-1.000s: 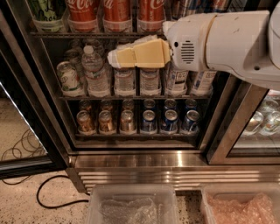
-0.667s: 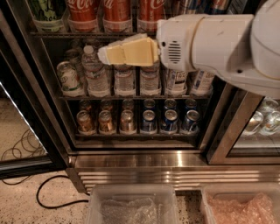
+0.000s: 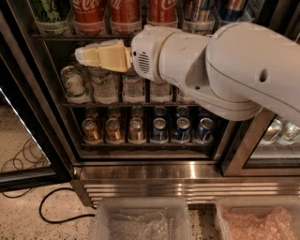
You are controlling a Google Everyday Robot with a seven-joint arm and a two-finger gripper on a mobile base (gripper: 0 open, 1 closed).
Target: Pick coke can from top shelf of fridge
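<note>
Three red coke cans stand side by side on the top shelf point(image 3: 84, 35) of the fridge point(image 3: 47, 122), at the top of the camera view; the left one point(image 3: 88, 14) is nearest my gripper. A green-and-white can point(image 3: 49, 13) stands left of them. My gripper point(image 3: 80, 55), with cream-coloured fingers point(image 3: 105, 55) that are wide open, points left just below the top shelf, under the left coke can and in front of the water bottles. It holds nothing. The white arm point(image 3: 225, 70) fills the upper right and hides part of the middle rack.
Water bottles point(image 3: 107, 84) and a pale can point(image 3: 72, 82) stand on the middle rack; gold cans point(image 3: 112, 130) and blue cans point(image 3: 180, 129) on the lower one. A steel slatted base point(image 3: 178, 183), two clear bins point(image 3: 140, 220) and a black cable point(image 3: 51, 206) lie below.
The arm has swung left; the gripper now sits under the left coke can instead of in front of the middle bottles.
</note>
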